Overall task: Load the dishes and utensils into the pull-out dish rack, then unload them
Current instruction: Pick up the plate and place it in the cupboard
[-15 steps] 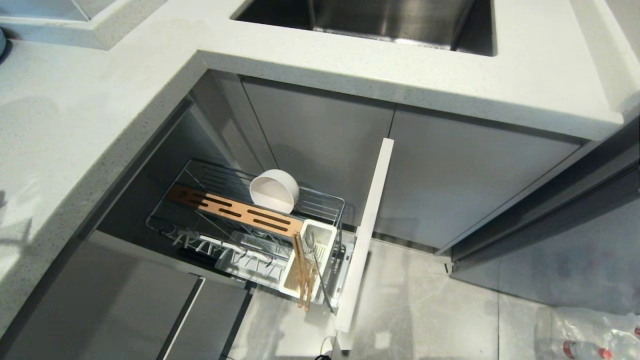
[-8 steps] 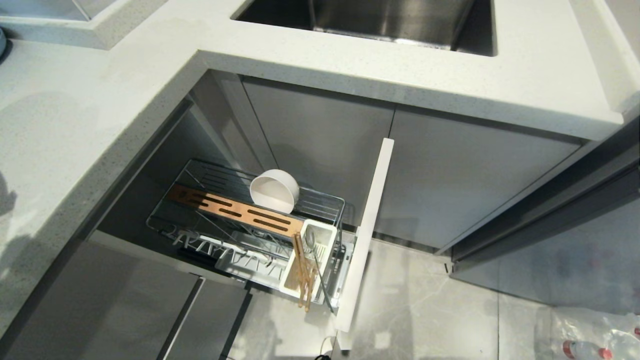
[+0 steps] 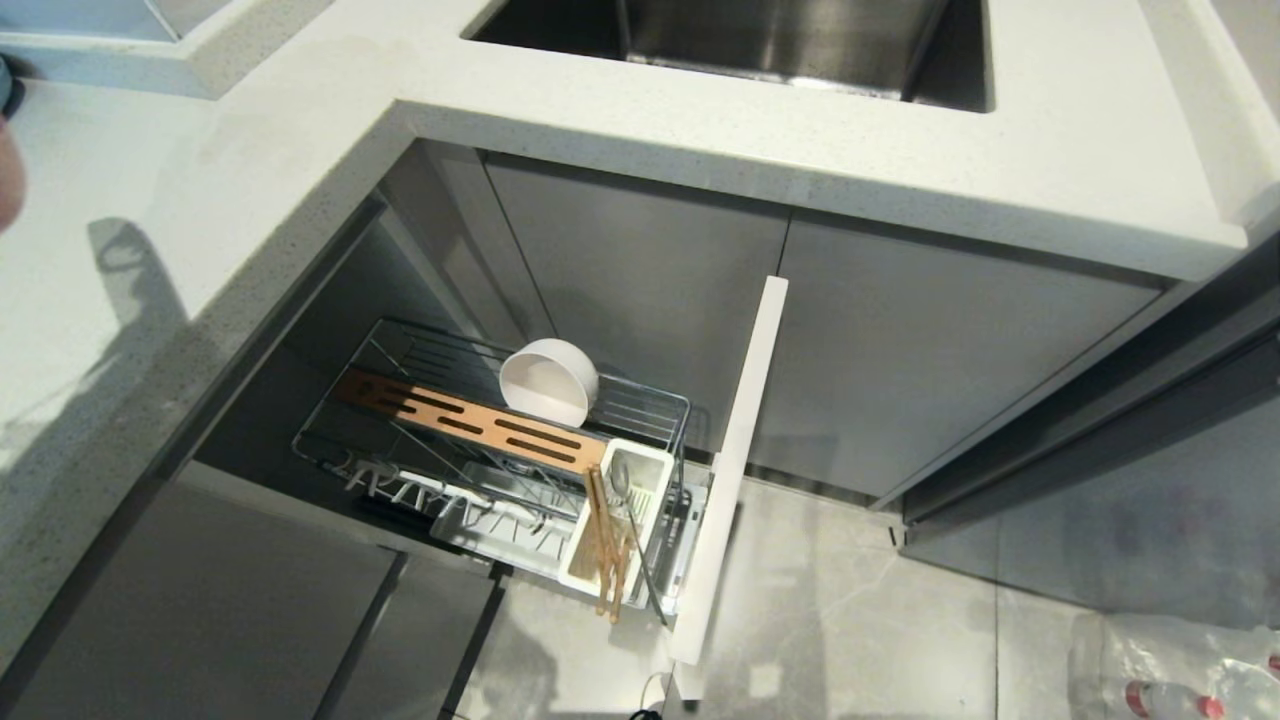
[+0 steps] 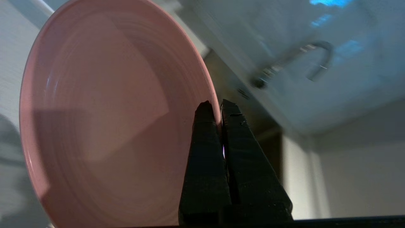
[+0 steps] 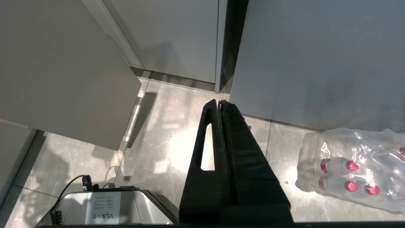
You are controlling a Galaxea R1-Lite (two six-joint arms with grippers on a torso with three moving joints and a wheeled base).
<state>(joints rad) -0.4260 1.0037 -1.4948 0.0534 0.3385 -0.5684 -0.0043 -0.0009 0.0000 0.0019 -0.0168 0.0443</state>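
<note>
One pink plate (image 4: 104,120) now pinched at rim by left gripper (image 4: 218,107) fingers, newly lifted off desk (image 3: 120,330); bowl (image 3: 548,382), chopsticks (image 3: 605,550) & spoon (image 3: 628,500) already in rack (image 3: 640,410). Right gripper (image 5: 220,103) closed, parked.

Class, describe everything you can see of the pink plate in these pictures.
The pink plate is smooth and matte, plastic-looking, with faint concentric rings inside and a slightly raised rim. It stands on edge in the left wrist view, its hollow face toward the camera, partly shaded. The left tool is shut on its rim, one finger on each side. In the head view only a pink sliver shows at the left edge, above the countertop.
</note>
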